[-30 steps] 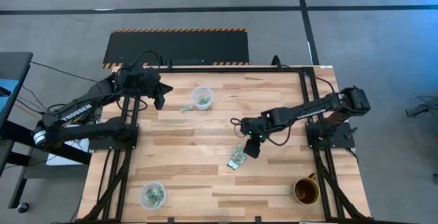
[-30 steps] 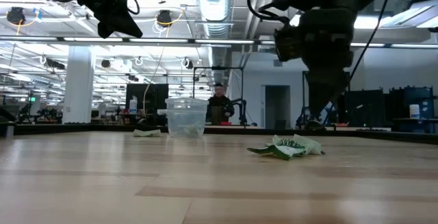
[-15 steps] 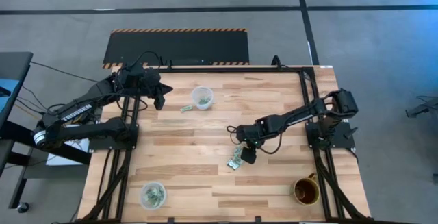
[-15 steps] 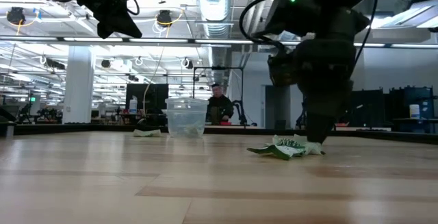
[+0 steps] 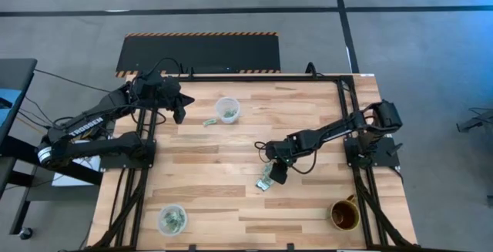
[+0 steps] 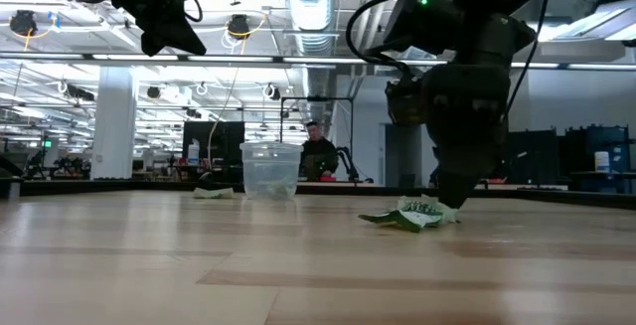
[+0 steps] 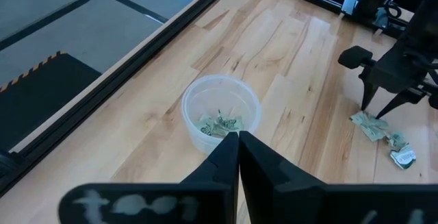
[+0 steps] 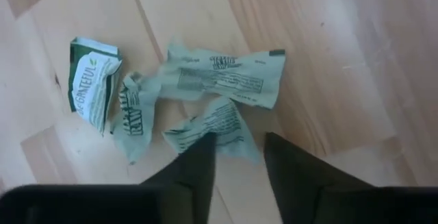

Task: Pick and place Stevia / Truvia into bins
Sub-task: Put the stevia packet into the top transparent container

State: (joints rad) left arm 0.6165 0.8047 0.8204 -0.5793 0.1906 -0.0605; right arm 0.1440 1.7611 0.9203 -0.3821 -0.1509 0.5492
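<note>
Wooden table (image 5: 223,198), brown mug (image 5: 344,216) near corner, right pincer (image 8: 236,157) over packets (image 8: 205,101)

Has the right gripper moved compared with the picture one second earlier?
Yes. The right gripper has come down onto the loose packets.

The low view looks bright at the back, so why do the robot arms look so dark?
In the low view, ceiling lights shine from behind, so the right gripper over the packets shows as a dark shape. In the right wrist view, light is even and the print on the packets reads fairly sharp.
</note>
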